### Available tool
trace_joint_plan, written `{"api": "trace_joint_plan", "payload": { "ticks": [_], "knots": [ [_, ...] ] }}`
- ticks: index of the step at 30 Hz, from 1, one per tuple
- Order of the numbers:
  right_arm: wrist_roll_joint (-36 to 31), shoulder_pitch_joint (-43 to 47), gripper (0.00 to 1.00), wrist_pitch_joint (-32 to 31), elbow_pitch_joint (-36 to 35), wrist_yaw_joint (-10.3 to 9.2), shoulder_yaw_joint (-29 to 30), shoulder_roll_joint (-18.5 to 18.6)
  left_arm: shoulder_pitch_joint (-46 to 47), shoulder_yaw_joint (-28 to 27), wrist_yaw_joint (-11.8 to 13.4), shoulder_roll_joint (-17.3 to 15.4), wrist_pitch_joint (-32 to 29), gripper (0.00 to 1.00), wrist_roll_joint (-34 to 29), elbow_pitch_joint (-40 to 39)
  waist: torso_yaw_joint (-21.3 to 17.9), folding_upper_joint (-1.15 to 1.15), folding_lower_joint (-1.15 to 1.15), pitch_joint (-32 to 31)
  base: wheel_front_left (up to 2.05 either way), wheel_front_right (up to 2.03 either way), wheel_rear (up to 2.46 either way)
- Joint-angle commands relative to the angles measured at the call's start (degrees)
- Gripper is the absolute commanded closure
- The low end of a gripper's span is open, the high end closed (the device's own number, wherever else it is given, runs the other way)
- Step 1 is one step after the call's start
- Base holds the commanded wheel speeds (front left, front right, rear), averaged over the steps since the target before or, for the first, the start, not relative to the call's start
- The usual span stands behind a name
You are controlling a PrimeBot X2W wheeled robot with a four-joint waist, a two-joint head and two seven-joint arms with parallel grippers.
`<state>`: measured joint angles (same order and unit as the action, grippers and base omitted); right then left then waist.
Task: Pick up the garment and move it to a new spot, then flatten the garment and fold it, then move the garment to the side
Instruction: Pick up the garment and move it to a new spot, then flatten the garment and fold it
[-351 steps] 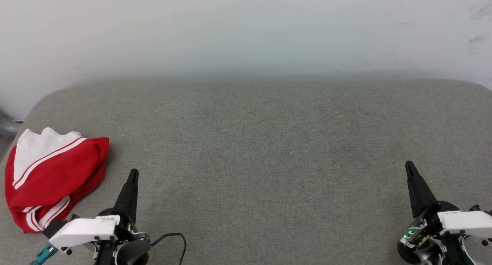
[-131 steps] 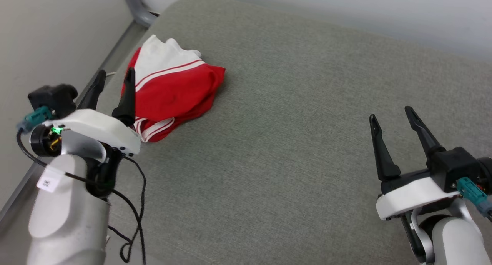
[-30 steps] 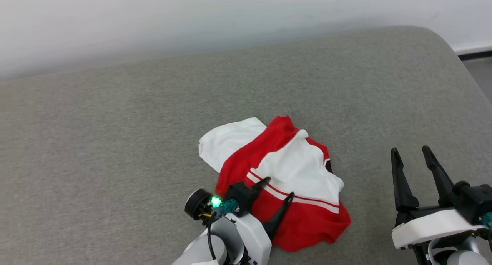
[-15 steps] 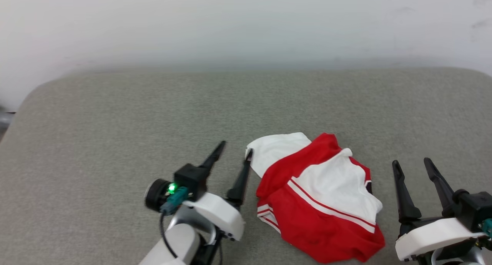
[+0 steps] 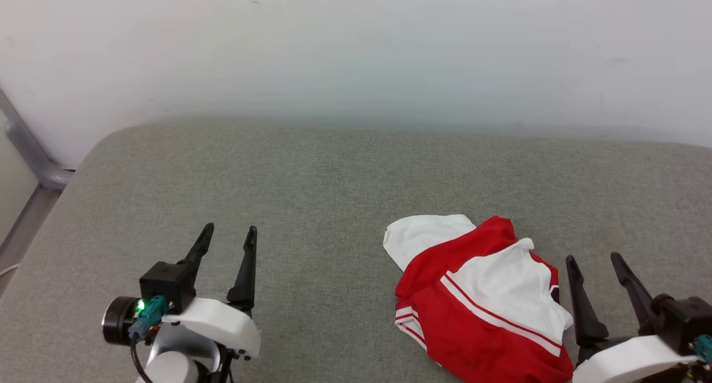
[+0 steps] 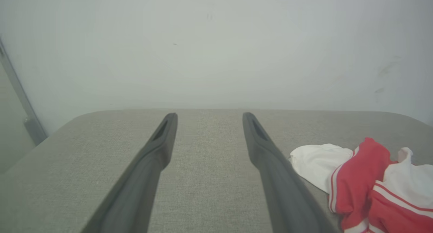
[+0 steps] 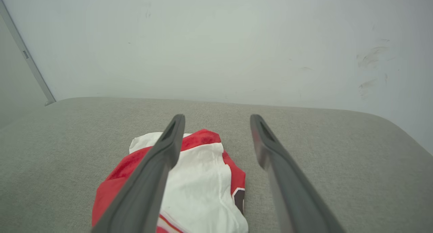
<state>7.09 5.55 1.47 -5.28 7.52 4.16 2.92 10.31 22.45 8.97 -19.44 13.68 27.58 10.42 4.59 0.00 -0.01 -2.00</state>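
at 5 o'clock on the grey padded surface point(image 5: 334, 194), we are finding the garment point(image 5: 484, 316) lying in a loose heap, free of both grippers. the left gripper point(image 5: 231, 228) is hovering at 7 o'clock, well apart from the cloth, fingers spread wide and holding nothing. the right gripper point(image 5: 593, 258) is sitting at 4 o'clock, just beside the heap's 3 o'clock edge, equally wide and empty; whether it is brushing the cloth we are not able to tell.

we are judging flattening to be the step in hand, with nothing yet spread. the next move is probably calling for each gripper to pinch one layer at an outer edge, the left one crossing toward 3 o'clock for the white sleeve at the heap's 10 o'clock, then drawing apart.

the cloth is reading as soft, limp jersey: red body, white sleeves, thin red-and-white striped trim, rounded overlapping folds, a sliver of black print at 3 o'clock. the surface is showing a coarse woven nap and rounded corners. the fingers are looking long, dark, matte and tapered.
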Motion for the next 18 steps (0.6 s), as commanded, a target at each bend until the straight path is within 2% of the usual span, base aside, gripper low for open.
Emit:
{"api": "trace_joint_plan", "payload": {
  "ticks": [1,7,18],
  "knots": [
    [0.3,1.0,0.00,0.0,-0.3,-0.06,0.1,-0.1,-1.2,-0.1,0.5,-0.6,-0.5,0.00,0.2,-1.1,0.0,0.00,0.01,-0.2,0.00,0.00,0.00],
    [0.9,2.8,0.00,-0.2,-1.1,-0.06,0.3,-0.1,-4.5,0.0,1.9,-2.1,-2.3,0.00,0.1,-5.0,-1.0,0.00,0.01,-0.9,0.00,0.00,0.00],
    [0.6,3.4,0.00,-1.2,-2.3,-0.06,0.7,-0.1,-6.5,0.3,3.1,-2.5,-3.3,0.00,0.6,-7.7,-1.4,0.00,0.01,-0.8,0.00,0.00,0.00]
  ]
}}
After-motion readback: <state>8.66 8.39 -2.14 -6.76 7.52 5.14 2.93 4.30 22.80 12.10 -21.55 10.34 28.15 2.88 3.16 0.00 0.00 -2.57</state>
